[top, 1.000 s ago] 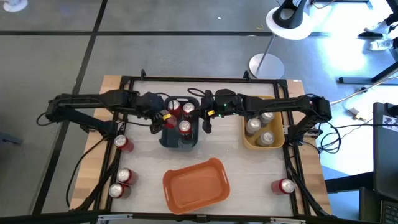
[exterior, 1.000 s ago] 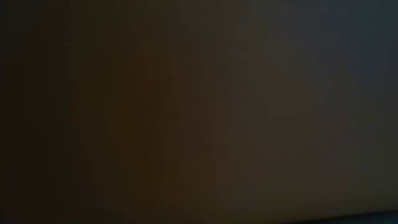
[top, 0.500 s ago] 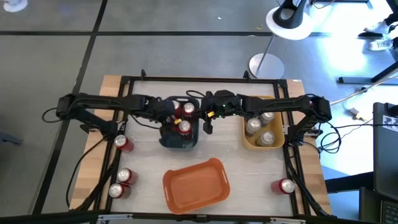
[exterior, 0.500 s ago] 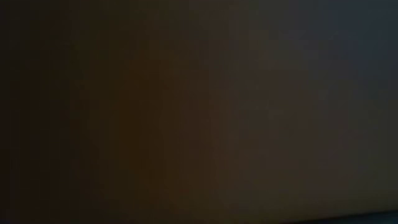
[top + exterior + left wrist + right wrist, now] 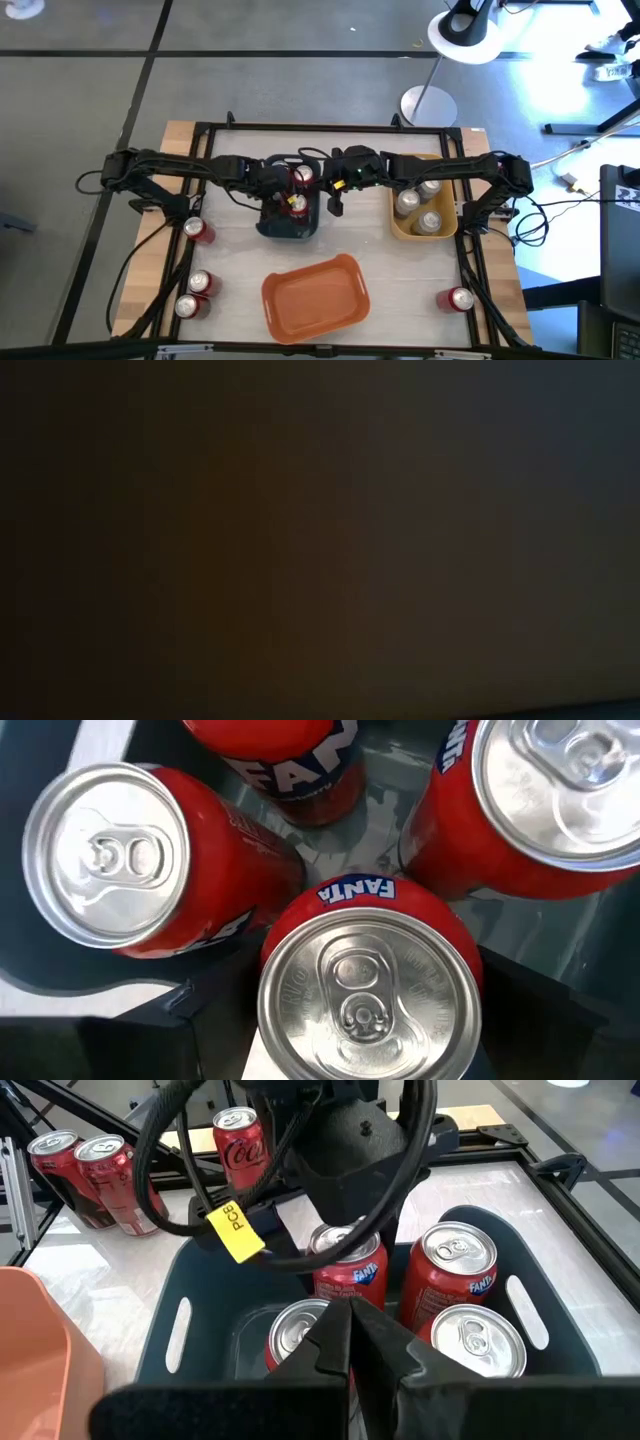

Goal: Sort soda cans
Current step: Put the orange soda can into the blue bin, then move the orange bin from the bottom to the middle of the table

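The left tool (image 5: pixel 345 1255) grasps a red cylindrical Fanta can (image 5: pixel 370 985) over the dark blue plastic bin (image 5: pixel 185 1295), among other red cans; placing underway; next, lower and release; right tool (image 5: pixel 352 1342) clenched, empty, beside the bin.

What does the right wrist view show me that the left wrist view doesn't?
Only the right wrist view: the left pincer set over a Fanta can inside the dark blue bin, three red cans standing on the table beyond, the orange bin's corner, and the right pincer shut at the near rim.
Only the left wrist view: the can tops seen straight down, the held can's top filling the foreground.
Both: red Fanta cans packed upright in the bin.
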Tool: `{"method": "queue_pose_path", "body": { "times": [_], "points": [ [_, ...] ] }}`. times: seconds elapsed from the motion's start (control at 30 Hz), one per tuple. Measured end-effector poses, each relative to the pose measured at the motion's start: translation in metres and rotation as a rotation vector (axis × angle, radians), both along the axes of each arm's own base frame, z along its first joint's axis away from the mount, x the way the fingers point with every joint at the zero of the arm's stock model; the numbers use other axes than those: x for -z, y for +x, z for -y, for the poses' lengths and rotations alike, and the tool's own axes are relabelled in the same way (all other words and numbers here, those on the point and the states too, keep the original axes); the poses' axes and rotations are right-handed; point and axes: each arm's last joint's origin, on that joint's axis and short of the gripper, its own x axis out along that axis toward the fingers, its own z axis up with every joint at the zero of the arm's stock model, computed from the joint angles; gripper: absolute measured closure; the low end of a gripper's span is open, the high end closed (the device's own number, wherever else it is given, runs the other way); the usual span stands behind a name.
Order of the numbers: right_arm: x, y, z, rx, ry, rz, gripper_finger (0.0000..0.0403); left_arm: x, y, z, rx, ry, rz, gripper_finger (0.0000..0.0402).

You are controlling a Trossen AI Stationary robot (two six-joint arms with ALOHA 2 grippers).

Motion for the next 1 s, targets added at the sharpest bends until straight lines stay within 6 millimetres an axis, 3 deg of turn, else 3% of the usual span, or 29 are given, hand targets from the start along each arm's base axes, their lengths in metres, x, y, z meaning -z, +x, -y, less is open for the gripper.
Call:
{"method": "queue_pose_path", "body": {
  "times": [0.33,0.53,0.7,0.8,1.0],
  "points": [
    [0.000,0.000,0.000,0.000,-0.001,0.001,0.0395,-0.002,-0.001,0.000,0.009,0.002,-0.015,0.0028],
    [0.000,0.000,0.000,0.000,-0.001,0.003,0.0395,-0.037,-0.009,0.001,0.017,0.022,0.024,0.0029],
    [-0.002,0.001,0.000,-0.001,-0.004,0.020,0.0395,-0.068,-0.027,0.005,0.008,0.038,0.127,0.0033],
    [-0.007,-0.006,-0.002,-0.006,-0.005,0.003,0.0395,-0.080,-0.040,0.017,0.035,0.027,0.176,0.0033],
    [-0.029,-0.035,-0.039,-0.129,0.021,-0.065,0.0395,-0.091,-0.061,0.059,0.091,-0.070,0.239,0.0034]
  ]
}}
